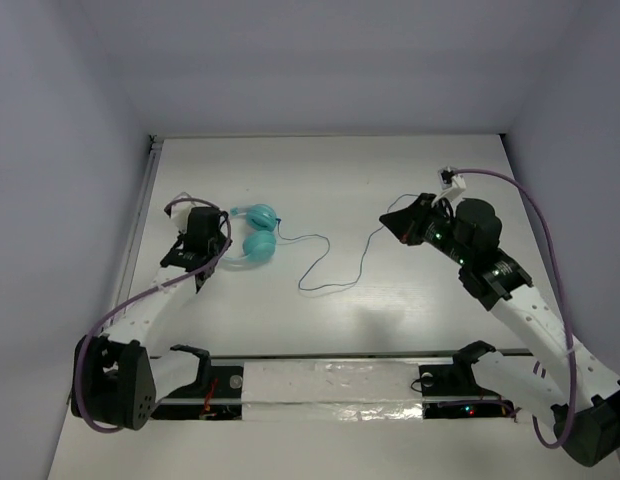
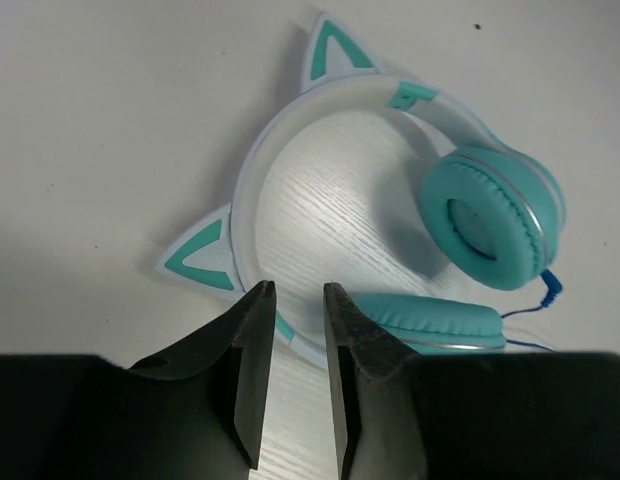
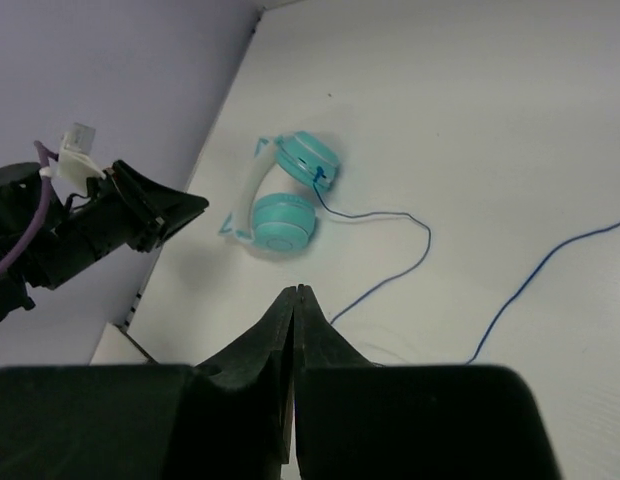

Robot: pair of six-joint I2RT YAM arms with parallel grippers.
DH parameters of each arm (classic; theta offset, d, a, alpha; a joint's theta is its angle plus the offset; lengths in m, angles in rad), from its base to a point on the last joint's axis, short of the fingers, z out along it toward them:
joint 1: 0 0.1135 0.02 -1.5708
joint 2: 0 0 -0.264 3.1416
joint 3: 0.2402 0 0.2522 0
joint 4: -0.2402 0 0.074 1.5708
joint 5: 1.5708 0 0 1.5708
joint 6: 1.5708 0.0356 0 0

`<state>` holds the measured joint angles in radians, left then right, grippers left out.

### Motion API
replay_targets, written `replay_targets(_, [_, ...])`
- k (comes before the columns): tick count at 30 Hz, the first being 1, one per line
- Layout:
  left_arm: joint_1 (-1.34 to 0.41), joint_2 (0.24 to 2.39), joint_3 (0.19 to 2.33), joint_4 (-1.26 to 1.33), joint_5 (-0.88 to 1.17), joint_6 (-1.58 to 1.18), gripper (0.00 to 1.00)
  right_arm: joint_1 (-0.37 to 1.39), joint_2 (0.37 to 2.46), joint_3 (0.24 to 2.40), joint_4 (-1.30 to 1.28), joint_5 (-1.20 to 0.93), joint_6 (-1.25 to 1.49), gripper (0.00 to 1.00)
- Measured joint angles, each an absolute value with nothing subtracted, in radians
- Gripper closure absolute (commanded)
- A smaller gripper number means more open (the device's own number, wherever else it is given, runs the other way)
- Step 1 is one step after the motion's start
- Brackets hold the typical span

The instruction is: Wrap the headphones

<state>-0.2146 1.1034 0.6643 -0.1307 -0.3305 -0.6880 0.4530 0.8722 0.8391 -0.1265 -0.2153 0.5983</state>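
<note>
Watching cord sprawl loose mid-frame, nothing wound yet, we judge; left gripper nearly closed at headphones band, grip we cannot tell; right gripper clenched empty

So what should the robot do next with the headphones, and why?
Probably open the right gripper and lower it onto the cord. Its jaws are shut with nothing seen between them, and the cord lies loose and snaking across the table, not wound at all. The left gripper sits over the headband of the headphones, jaws slightly apart.
</note>
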Motion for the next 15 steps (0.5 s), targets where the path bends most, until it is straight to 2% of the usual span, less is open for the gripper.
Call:
replay_targets(1, [-0.221,1.125,0.659,-0.124,-0.349,-0.694,0.70,0.453,0.884,0.833,-0.127,-0.219,0.599,0.90])
replay_targets(2, [-0.223,1.144,0.652,-0.115,-0.365,-0.702,0.62,0.453,0.892,0.826,-0.126,-0.222,0.601,0.77])
replay_targets(4, [-0.223,1.174,0.639,-0.101,-0.389,-0.717,0.51,0.453,0.896,0.816,-0.128,-0.230,0.601,0.66])
replay_targets(5, [-0.223,1.187,0.632,-0.094,-0.399,-0.724,0.51,0.453,0.896,0.815,-0.127,-0.235,0.603,0.58])
replay_targets(8, [-0.223,1.210,0.615,-0.085,-0.417,-0.742,0.44,0.455,0.887,0.814,-0.113,-0.251,0.599,0.52])
replay_targets(15, [-0.223,1.213,0.582,-0.053,-0.405,-0.778,0.41,0.472,0.878,0.806,-0.098,-0.278,0.598,0.51])
